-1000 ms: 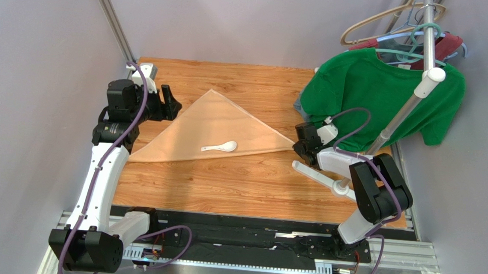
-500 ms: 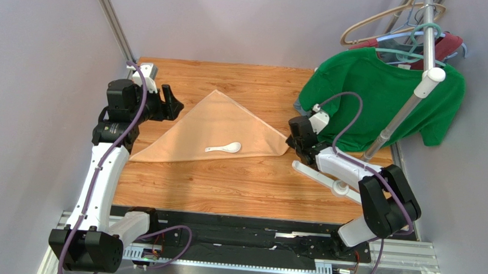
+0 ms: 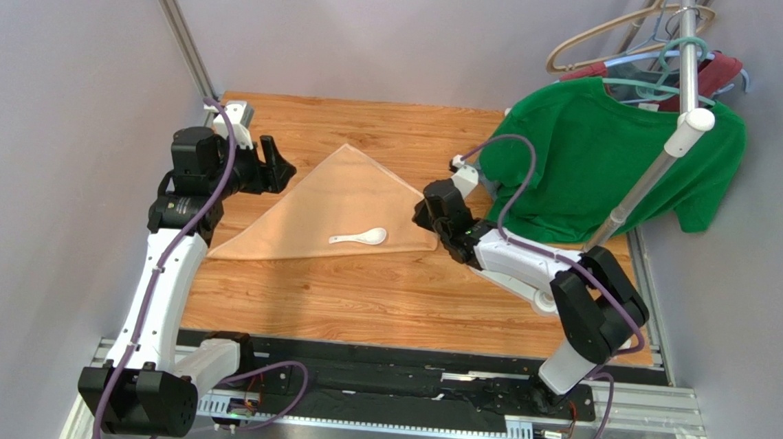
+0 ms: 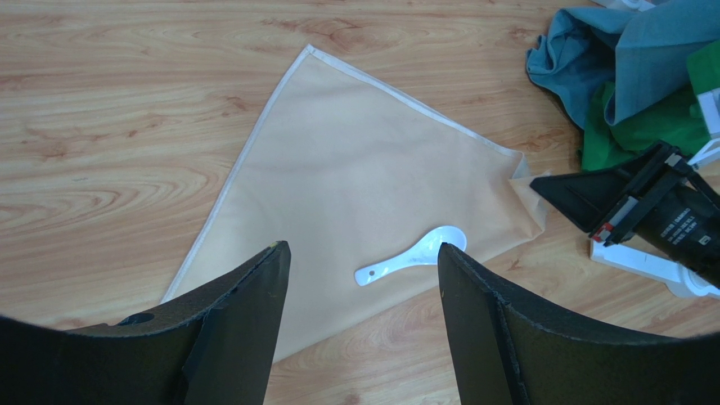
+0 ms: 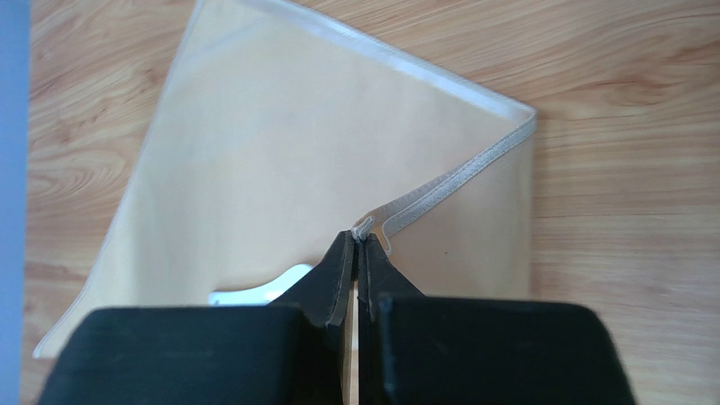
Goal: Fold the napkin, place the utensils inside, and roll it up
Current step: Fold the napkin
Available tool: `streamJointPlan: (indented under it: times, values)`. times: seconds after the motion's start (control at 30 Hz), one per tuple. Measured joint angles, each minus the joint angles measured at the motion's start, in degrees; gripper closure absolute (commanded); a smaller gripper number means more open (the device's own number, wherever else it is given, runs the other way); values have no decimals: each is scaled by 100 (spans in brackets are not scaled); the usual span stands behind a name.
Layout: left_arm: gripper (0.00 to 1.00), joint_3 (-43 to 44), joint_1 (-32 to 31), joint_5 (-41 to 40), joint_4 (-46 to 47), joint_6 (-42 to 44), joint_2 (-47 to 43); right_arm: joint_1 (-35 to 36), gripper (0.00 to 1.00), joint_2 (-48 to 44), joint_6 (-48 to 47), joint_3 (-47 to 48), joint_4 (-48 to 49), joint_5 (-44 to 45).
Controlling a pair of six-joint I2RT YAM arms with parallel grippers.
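Napkin folded to triangle, spoon on it, right jaws pinching its 3 o'clock corner, left jaws open at 9 o'clock

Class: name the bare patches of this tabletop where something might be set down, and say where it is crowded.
Free: the wide near strip of table between the napkin and the arm bases; the far strip beyond the napkin's tip. Crowded: the right side, with the right gripper and green T-shirt.
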Motion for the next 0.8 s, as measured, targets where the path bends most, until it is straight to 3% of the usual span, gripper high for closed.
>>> streamJointPlan:
  times: [0.47, 0.8]
  values:
    - [27, 0, 0, 0, 0, 2, -2, 955, 100, 1097, 131, 1167, 643, -651]
    - [27, -20, 0, 0, 26, 2, -46, 1217, 100, 1657, 131, 1665, 866, -887]
